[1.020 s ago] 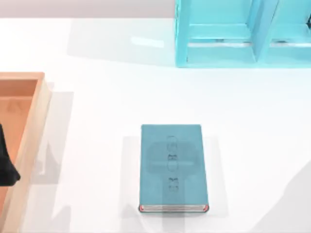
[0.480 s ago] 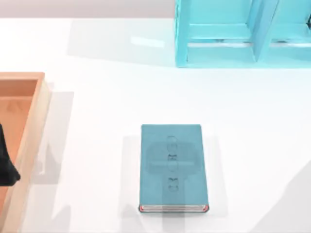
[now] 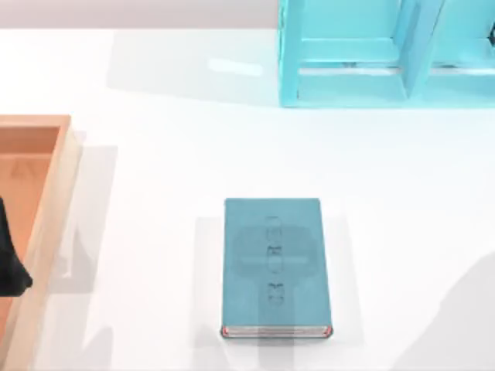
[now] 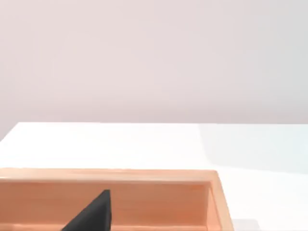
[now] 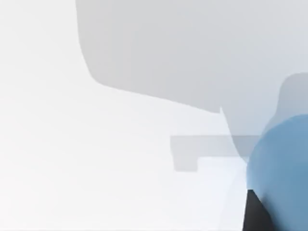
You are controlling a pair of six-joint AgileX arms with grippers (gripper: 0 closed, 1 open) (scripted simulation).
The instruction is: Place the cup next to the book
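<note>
The cup (image 5: pixel 281 168) is cut off at the right wrist view's edge beside a dark finger (image 5: pixel 255 214) — grip unclear. The book (image 3: pixel 276 267) lies flat mid-table, open table (image 3: pixel 155 193) all round; left arm (image 3: pixel 9 255) over the tray (image 3: pixel 46 216).

Left hand (image 3: pixel 9 259) is seen as a dark shape at the top view's left edge. Right hand's finger (image 5: pixel 255 214) is glimpsed in its wrist view.

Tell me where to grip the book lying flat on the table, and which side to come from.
Take the book across its shorter width, with the fingers on its two long side edges near mid-length, coming straight down from above. It lies flat, cover up, with bare table along both long sides, and it looks thick enough to pinch.
</note>
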